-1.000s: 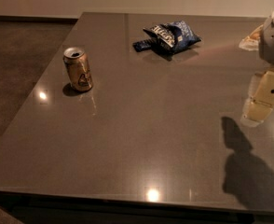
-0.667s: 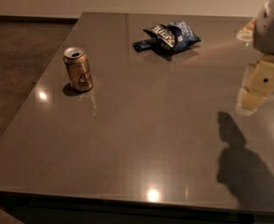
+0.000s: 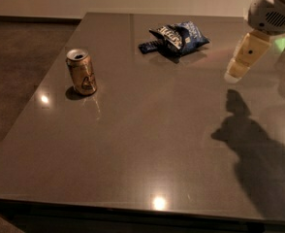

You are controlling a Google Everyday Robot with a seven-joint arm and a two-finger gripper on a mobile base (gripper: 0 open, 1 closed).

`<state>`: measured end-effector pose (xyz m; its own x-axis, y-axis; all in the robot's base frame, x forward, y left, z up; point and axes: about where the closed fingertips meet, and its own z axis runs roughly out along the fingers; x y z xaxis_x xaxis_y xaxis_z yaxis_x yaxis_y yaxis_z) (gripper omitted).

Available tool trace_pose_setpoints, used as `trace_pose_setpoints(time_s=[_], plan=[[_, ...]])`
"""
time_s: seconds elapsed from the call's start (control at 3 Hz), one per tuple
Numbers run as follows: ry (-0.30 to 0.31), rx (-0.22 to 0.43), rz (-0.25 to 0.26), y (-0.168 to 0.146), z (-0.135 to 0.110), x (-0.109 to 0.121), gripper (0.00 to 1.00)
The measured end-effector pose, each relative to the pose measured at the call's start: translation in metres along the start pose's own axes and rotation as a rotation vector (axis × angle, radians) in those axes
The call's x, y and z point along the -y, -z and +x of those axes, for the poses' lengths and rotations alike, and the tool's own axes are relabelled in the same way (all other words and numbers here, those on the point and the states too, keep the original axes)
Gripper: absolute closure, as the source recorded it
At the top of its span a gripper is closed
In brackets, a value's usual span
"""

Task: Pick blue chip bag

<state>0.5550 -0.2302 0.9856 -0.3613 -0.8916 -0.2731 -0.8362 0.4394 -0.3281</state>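
Note:
The blue chip bag [image 3: 177,37] lies flat on the far middle of the grey table [image 3: 147,144]. It is dark blue, wrinkled and has white lettering. My gripper [image 3: 235,73] hangs above the table at the far right, cream-coloured under the white arm housing [image 3: 273,8]. It is to the right of the bag, a little nearer to me, and apart from it. It holds nothing that I can see. Its shadow falls on the table below it at the right.
A gold drink can [image 3: 81,72] stands upright on the left part of the table, well away from the bag. The table's left edge drops to a dark floor [image 3: 21,57]. A pale wall runs behind the table's far edge.
My gripper has moved left and further back over the table, closer to the bag. The bag and the can have not moved.

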Motion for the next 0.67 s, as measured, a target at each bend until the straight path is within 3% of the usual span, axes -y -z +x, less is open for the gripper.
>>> trace_pose_setpoints(time_s=[0.33, 0.67], plan=[[-0.127, 0.062, 0.037, -0.023, -0.004, 0.045, 0.0], [-0.289, 0.139, 0.051, -0.066, -0.016, 0.096, 0.0]])
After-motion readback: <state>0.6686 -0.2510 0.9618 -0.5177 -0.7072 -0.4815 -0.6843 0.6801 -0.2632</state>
